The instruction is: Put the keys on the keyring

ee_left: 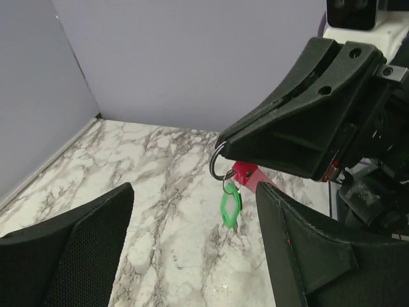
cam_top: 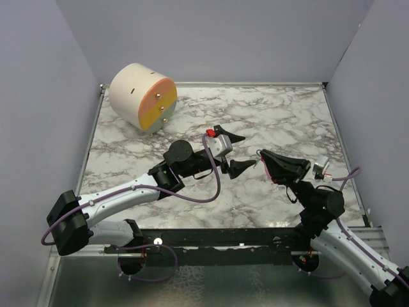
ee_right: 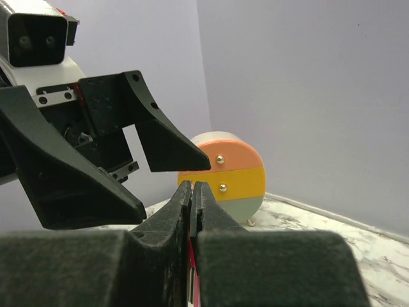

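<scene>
The tiny bright green flat key (ee_left: 230,206) hangs in mid-air at the centre of the left wrist view. It dangles from the thin silvery metal ring of the keyring (ee_left: 218,165), whose slim pink-red strip tag (ee_left: 246,174) runs down and right along the right gripper (ee_left: 225,148). That gripper's black fingers are pressed together on the tag; the right wrist view shows the pink strip pinched in the slit between them at lower centre. The left gripper (cam_top: 249,151) faces it from the left, fingers spread wide and holding nothing. Below lies the white, grey-veined marble table (cam_top: 287,115). At the upper left of the top view a cream cylinder (cam_top: 131,89) rests on its side, its round face banded orange, yellow and pale green, with small metal studs.
</scene>
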Controlling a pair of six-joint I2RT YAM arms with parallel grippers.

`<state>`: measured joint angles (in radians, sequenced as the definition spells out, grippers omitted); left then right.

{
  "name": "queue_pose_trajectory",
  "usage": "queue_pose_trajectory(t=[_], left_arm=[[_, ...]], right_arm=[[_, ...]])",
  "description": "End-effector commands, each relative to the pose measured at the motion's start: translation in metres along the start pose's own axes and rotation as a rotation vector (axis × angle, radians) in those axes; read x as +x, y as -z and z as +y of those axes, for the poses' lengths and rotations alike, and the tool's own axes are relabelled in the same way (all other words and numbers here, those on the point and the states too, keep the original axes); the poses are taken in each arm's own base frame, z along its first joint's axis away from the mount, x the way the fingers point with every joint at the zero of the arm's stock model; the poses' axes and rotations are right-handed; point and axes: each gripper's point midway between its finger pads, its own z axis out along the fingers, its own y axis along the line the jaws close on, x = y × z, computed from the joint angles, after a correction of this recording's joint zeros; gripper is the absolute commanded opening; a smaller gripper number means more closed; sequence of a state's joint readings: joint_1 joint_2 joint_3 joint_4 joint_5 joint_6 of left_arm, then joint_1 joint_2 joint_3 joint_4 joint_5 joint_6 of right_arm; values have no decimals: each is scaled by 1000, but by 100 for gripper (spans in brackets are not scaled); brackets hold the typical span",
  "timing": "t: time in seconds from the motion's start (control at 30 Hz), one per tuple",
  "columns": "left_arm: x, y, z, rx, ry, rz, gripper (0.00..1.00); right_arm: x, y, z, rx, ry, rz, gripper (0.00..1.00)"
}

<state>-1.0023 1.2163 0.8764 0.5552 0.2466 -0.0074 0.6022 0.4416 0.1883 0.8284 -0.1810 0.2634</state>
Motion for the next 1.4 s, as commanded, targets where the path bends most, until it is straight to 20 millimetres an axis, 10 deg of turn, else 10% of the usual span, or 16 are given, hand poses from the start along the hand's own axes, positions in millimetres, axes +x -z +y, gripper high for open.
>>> queue_pose_trajectory(t=[0.0, 0.53, 1.37], left_arm=[[-2, 1, -12, 101, 2, -12, 77], [-6, -6, -12, 275, 5, -40, 46], [-7, -14, -3, 271, 37, -34, 31]], right_arm=[[-14, -6, 5, -20, 10, -25, 1], [-19, -6, 10, -41, 9, -25, 1], [-14, -12, 15, -77, -11, -19, 1]])
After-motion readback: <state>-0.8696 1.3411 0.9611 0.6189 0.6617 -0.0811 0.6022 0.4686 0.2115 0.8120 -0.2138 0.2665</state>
